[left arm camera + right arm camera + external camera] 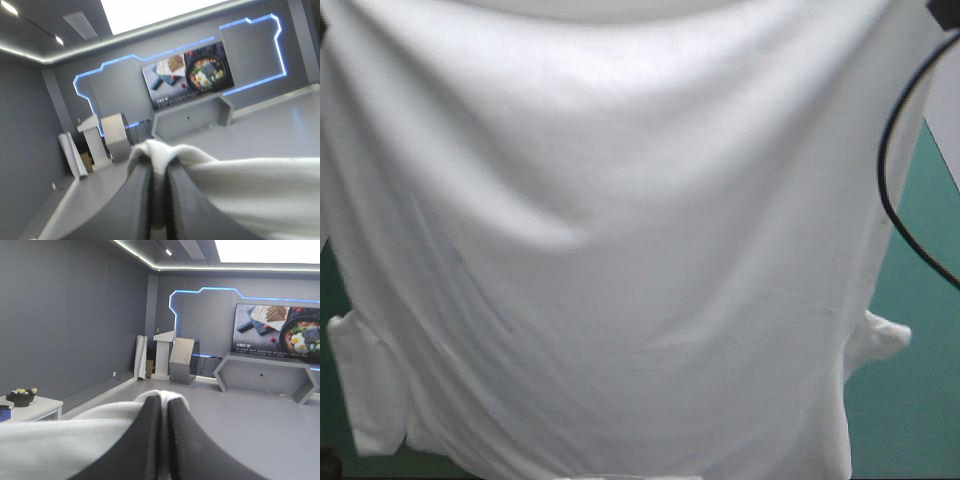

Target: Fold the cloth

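Two holds: left gripper (160, 167) and right gripper (162, 401) each pinch the T-shirt (620, 250), hung spread; next, probably lower it flat onto table (920, 390).

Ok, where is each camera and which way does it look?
High view: above and behind the robot, facing forward and down; the lifted T-shirt hides nearly everything, teal-green cover at the sides; no jaws show.
Left wrist view: above the left wrist, facing level into the room; left jaws shut on the T-shirt.
Right wrist view: above the right wrist, facing level into the room; right jaws shut on the T-shirt.
Shared: the T-shirt, in all three.
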`<state>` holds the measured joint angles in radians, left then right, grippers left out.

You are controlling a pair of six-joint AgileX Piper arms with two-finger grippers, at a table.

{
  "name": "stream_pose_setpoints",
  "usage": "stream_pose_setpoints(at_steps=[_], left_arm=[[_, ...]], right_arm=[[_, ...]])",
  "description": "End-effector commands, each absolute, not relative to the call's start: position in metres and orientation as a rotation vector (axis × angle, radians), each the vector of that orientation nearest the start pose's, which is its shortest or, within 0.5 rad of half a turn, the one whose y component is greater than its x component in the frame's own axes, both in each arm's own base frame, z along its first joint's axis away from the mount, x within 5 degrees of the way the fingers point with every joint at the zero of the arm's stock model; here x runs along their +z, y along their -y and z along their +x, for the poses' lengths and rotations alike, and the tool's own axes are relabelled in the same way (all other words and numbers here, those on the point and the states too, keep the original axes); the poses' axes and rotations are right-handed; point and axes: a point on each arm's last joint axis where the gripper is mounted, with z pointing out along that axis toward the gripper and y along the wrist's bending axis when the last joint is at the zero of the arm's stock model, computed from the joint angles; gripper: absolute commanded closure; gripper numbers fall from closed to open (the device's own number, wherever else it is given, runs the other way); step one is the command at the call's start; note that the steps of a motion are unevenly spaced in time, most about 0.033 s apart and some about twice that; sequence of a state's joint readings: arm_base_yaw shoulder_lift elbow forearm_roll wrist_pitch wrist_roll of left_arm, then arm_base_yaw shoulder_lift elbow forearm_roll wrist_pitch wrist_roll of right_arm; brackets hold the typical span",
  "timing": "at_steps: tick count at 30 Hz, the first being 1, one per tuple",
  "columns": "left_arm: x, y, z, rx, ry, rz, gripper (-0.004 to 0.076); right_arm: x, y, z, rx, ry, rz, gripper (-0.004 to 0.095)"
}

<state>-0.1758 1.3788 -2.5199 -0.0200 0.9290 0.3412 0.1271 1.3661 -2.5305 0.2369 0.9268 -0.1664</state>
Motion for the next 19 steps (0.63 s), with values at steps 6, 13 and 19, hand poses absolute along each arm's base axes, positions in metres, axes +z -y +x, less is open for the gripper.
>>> stream_pose_setpoints(at_steps=[6,13,19], left_arm=[[0.676,0.040,0.202,0.062,-1.113,0.298,0.0734],[0.680,0.038,0.200,0.093,-1.069,0.283,0.0734],[0.688,0.035,0.187,0.105,-1.030,0.273,0.0734]], right_arm=[[0.683,-0.043,0.197,0.307,-1.061,-0.186,0.0918],[0.699,-0.038,0.173,0.267,-0.951,-0.181,0.0918],[0.706,-0.035,0.153,0.256,-0.915,-0.191,0.0918]])
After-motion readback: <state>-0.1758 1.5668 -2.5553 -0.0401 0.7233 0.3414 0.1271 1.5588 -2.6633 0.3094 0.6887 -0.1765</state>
